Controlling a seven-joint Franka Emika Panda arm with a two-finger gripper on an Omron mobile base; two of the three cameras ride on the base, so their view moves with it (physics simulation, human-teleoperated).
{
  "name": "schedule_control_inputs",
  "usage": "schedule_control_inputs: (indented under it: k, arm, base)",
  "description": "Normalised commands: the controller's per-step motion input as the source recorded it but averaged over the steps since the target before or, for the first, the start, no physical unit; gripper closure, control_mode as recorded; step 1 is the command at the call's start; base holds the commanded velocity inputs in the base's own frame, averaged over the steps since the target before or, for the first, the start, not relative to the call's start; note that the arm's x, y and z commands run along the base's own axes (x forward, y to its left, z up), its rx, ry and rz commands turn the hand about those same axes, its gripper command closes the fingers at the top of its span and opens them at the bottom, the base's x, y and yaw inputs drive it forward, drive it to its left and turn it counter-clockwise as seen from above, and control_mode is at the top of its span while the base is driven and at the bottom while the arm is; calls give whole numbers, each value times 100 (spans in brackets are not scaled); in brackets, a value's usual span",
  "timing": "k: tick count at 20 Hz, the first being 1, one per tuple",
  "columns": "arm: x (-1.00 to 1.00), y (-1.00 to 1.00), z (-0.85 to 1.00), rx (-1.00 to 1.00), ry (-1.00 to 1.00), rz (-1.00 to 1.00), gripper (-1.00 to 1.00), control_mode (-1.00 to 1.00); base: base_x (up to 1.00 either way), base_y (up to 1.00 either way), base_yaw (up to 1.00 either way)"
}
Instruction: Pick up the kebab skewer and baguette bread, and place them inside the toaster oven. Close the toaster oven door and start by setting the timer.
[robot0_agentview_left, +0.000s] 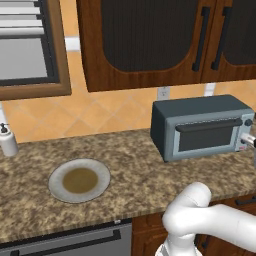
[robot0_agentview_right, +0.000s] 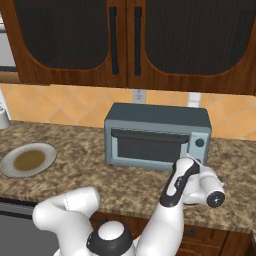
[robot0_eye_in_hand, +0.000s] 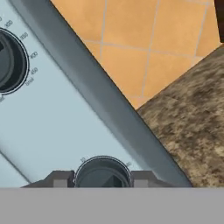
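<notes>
I am bracketing the lower knob (robot0_eye_in_hand: 103, 173) on the oven (robot0_agentview_right: 156, 135) with my tool (robot0_eye_in_hand: 103, 178), fingers parted either side, and should clench squarely before twisting.

The white Franka arm with dark joints rises from 7 o'clock in the right base view, bends at a rounded elbow low down, then reaches up toward 2 o'clock, its forearm ending in a white wrist with a dark band. The two-finger hand (robot0_eye_in_hand: 103, 178) points away from the camera. In the hand view its two small dark fingertips (robot0_eye_in_hand: 61, 179) stand at 6 o'clock, spread apart, one on each side of a round dark knob, just beside its rim. Whether they press on it cannot be told. In the left base view the elbow bulges at 5 o'clock.
</notes>
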Motion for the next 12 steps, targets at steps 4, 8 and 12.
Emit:
schedule_control_inputs:
  k: [4, 8, 12]
  arm:
    - [-1, 0, 0, 32, 0, -7, 100, -100]
    - [0, 0, 0, 34, 0, -7, 100, -100]
    - [0, 0, 0, 33, 0, -7, 100, -100]
  base:
    - [0, 0, 0]
    - [0, 0, 0]
    - [0, 0, 0]
